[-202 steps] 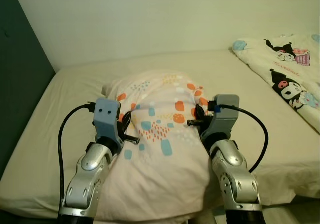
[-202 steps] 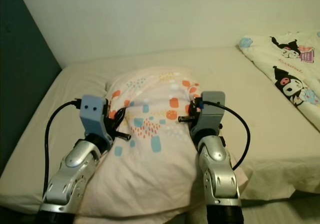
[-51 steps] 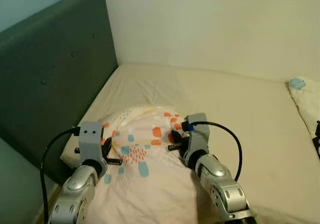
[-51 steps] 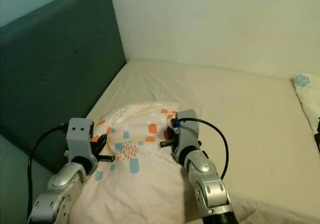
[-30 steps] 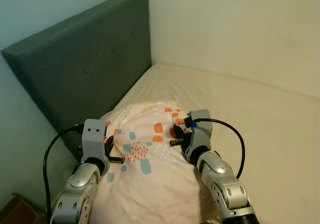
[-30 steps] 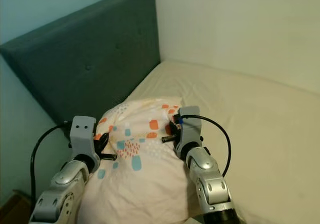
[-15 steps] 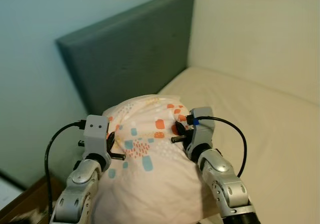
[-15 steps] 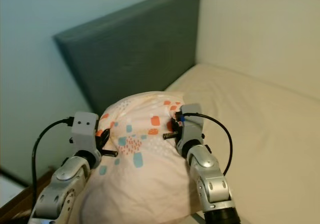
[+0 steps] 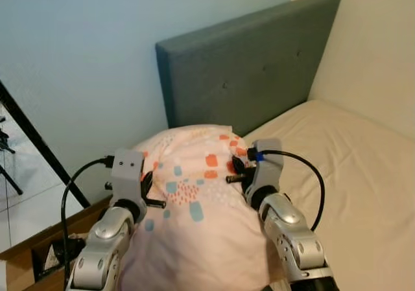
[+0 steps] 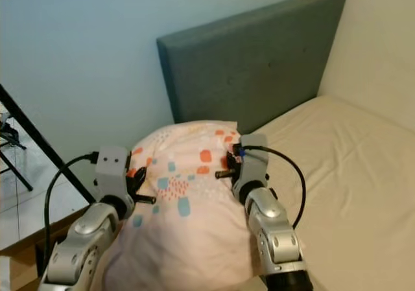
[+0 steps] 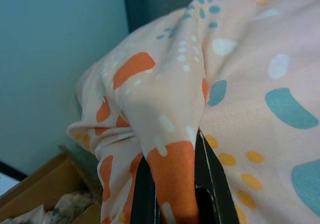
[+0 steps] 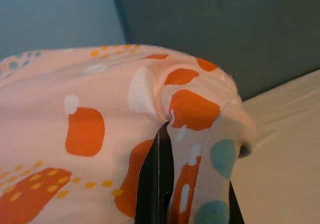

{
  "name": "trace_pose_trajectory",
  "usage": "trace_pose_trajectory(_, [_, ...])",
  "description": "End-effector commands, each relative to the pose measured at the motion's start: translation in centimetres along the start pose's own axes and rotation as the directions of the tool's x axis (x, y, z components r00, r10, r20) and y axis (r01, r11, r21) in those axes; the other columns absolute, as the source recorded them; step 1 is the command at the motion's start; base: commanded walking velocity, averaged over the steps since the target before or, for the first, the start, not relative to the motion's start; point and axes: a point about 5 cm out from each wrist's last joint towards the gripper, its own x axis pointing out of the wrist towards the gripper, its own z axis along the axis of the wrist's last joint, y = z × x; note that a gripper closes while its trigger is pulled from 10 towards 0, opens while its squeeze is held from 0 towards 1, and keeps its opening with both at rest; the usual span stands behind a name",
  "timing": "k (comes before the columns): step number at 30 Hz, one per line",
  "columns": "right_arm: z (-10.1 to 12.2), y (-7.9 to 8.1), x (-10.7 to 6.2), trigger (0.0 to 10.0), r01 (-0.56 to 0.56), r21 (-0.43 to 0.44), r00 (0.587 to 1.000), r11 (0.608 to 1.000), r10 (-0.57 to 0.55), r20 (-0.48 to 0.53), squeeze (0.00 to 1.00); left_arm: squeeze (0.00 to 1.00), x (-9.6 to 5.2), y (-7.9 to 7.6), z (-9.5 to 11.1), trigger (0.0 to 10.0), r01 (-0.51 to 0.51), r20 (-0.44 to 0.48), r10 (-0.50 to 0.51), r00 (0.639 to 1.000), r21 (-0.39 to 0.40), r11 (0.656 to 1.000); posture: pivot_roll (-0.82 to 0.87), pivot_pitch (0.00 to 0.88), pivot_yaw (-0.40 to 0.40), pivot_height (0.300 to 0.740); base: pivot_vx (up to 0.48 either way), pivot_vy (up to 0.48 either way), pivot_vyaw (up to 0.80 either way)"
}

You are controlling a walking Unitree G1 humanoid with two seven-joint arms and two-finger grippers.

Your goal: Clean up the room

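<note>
A plump, pale pink pillow (image 9: 194,220) printed with orange and teal blotches, dots and dashes is held up in front of the robot, between its two silver arms, its top bulging toward the dark grey-green upholstered headboard (image 9: 253,70) and its lower part hanging down over the near corner of the bed with the cream sheet (image 9: 363,174). The fabric is soft and creased, puckering where it is pinched. The left claw (image 9: 150,188) sits at the pillow's left edge; in the left wrist view its black fingers (image 11: 145,194) are closed tight on a bunched fold of the cover, an orange patch squeezed between them. The right claw (image 9: 236,173) is at the pillow's upper right edge, and the right wrist view shows its black fingers (image 12: 150,184) likewise nearly together, gripping a gathered ridge of the fabric by the corner. Behind the headboard rises a light blue wall (image 9: 84,51). At the lower left, beside the bed, a brown cardboard box (image 9: 32,258) stands on the floor, and a black slanted pole (image 9: 35,142) crosses in front of the wall.
</note>
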Motion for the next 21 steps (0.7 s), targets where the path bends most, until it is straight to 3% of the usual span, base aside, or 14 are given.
trace_pose_trajectory(1, [1.19, -3.00, -0.53, 10.0, 0.181, -0.027, 0.980, 0.983, -0.178, 0.093, 0.00, 0.00, -0.10, 1.21, 0.53, 10.0, -0.054, 0.031, 0.053, 0.998, 0.019, 0.998, -0.09, 0.066, 0.028, 0.740, 0.000, 0.000, 0.00])
trace_pose_trajectory(4, [1.15, -3.86, -0.71, 10.0, 0.235, -0.003, 0.968, 0.972, -0.234, 0.088, 0.00, 0.00, -0.02, 1.09, 0.52, 10.0, -0.050, 0.035, 0.050, 0.998, 0.002, 0.999, -0.09, 0.067, 0.029, 0.740, 0.000, 0.000, 0.00])
trace_pose_trajectory(10, [0.96, -3.92, -0.73, 10.0, 0.230, -0.014, 0.971, 0.973, -0.229, 0.066, 0.00, 0.00, 0.09, 1.01, 0.53, 10.0, -0.049, 0.040, 0.049, 0.998, 0.012, 0.999, -0.10, 0.068, 0.030, 0.740, 0.000, 0.000, -0.80])
trace_pose_trajectory(21, [0.91, -3.27, -0.56, 10.0, 0.195, -0.013, 0.979, 0.981, -0.194, 0.067, 0.00, 0.00, 0.16, 1.38, 0.64, 10.0, -0.084, 0.046, 0.084, 0.995, -0.010, 0.996, -0.10, 0.074, 0.022, 0.740, 0.000, 0.000, 0.00])
